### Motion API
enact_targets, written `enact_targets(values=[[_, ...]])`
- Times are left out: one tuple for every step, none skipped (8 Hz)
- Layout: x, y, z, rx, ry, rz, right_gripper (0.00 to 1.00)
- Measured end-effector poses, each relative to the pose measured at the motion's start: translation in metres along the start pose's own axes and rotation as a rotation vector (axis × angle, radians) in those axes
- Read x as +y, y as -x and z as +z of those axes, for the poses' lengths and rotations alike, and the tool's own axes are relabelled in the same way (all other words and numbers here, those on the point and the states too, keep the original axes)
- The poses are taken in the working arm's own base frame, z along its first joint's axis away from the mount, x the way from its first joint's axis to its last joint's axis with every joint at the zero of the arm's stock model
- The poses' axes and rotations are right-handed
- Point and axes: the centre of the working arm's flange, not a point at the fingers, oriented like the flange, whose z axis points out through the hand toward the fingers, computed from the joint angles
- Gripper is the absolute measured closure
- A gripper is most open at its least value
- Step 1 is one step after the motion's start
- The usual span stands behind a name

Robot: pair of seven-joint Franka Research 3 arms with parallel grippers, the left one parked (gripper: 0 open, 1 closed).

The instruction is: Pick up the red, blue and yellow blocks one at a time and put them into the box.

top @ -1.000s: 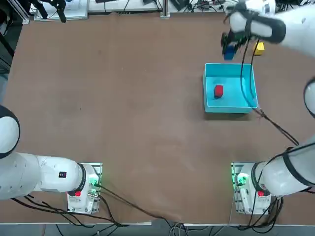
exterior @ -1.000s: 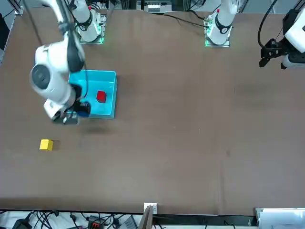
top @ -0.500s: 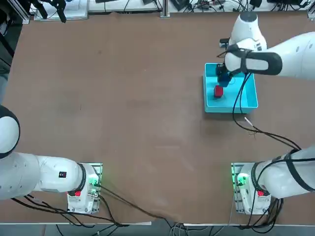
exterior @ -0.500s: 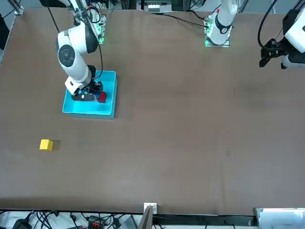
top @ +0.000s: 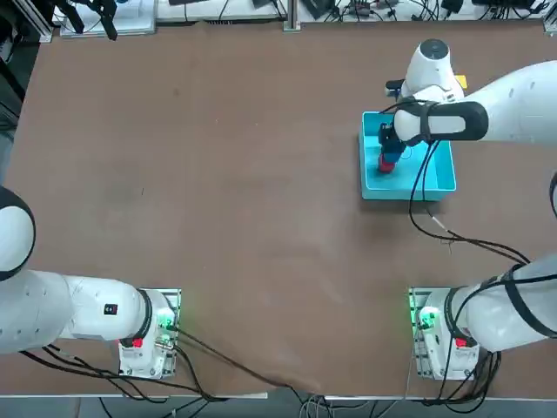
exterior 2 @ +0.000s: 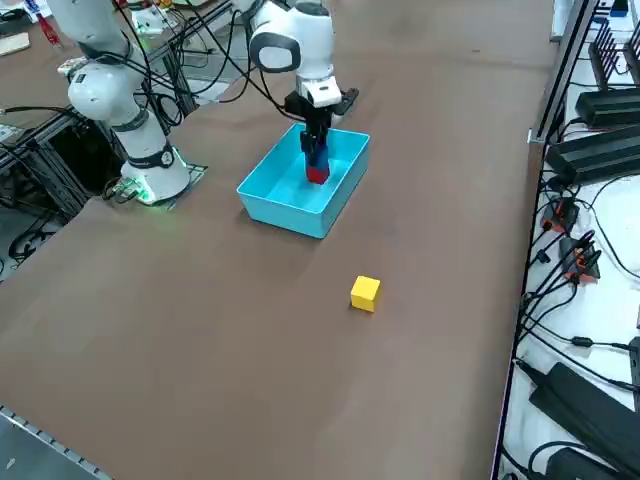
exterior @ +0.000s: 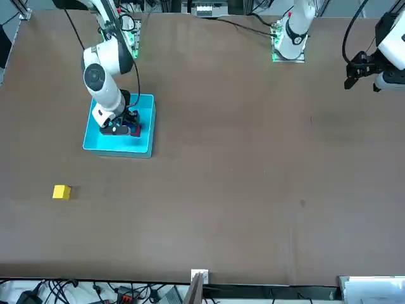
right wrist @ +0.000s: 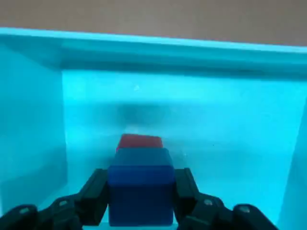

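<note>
I see the right gripper point(right wrist: 140, 201) lowered inside the box point(top: 439, 174), its fingers point(right wrist: 96, 191) pressed against opposite sides of the blue block point(right wrist: 140, 191). The jaws are closed on that block and grip nothing else.

In the right side view, the blue block point(exterior 2: 316, 155) sits directly above the red block point(exterior 2: 318, 175). I cannot tell whether the two touch. In the wrist view, only the top of the red block point(right wrist: 140, 141) shows beyond the blue one, on the box floor.

The box point(exterior: 120, 144) stands on the brown table point(top: 218, 174), on the working arm's side.

The yellow block point(exterior: 61, 192) lies on the table outside the box, well apart from it, on the side away from the arm bases. In the top view it is mostly hidden behind the arm.
</note>
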Motion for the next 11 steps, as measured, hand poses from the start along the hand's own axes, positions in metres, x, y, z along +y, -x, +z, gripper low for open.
enact_targets(values=[[0.000,-0.002,0.000,0.008,-0.003,0.001,0.30],[0.000,-0.002,0.000,0.009,-0.003,0.001,0.28],[0.000,-0.002,0.003,0.003,-0.001,0.001,0.13],[0.000,-0.001,0.005,0.000,0.000,0.001,0.01],[0.000,-0.002,0.004,0.004,-0.002,0.001,0.00],[-0.001,-0.005,-0.002,0.016,-0.006,0.002,0.00],[-0.002,-0.010,-0.013,0.029,-0.009,0.002,0.00],[-0.002,-0.015,-0.029,0.025,-0.006,0.005,0.00],[-0.001,-0.021,-0.049,0.005,0.004,0.009,0.00],[0.000,-0.027,-0.074,-0.023,0.015,0.014,0.00],[0.001,-0.033,-0.100,-0.037,0.022,0.016,0.00]])
